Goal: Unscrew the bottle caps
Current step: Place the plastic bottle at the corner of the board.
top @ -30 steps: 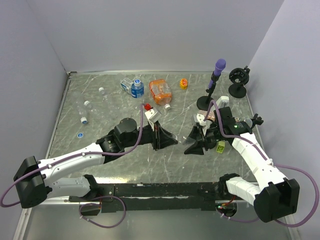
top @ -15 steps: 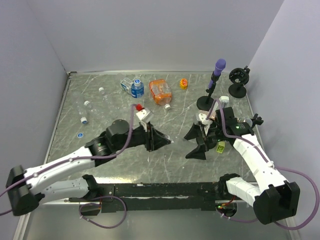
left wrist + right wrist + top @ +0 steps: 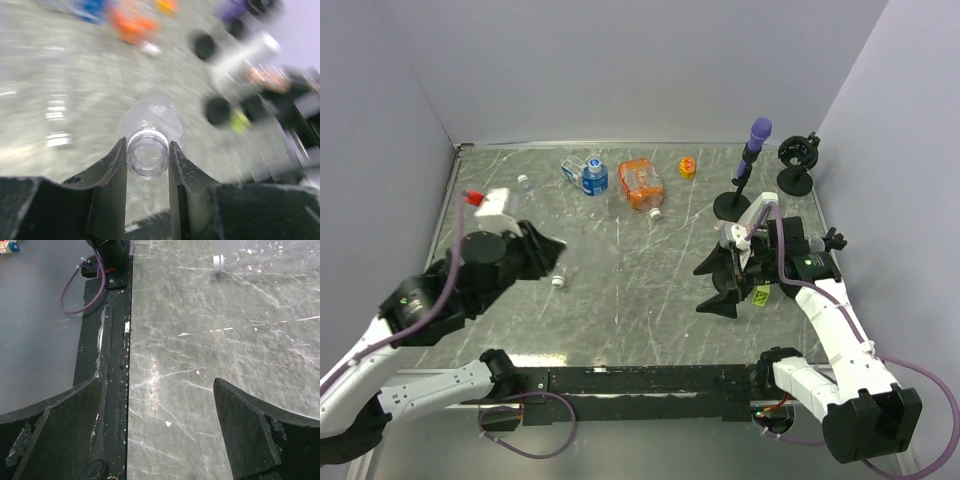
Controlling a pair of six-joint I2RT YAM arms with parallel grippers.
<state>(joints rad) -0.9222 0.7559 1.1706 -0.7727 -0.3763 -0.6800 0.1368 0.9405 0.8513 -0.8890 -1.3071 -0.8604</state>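
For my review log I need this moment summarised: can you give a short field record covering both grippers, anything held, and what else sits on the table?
left gripper: shut on the neck of a clear bottle
held bottle: mouth open, no cap on it
right gripper: open, holding nothing
on the table: white-capped bottle, lying on its side
far side: blue-labelled bottle, orange bottle, small yellow object, purple-topped stand
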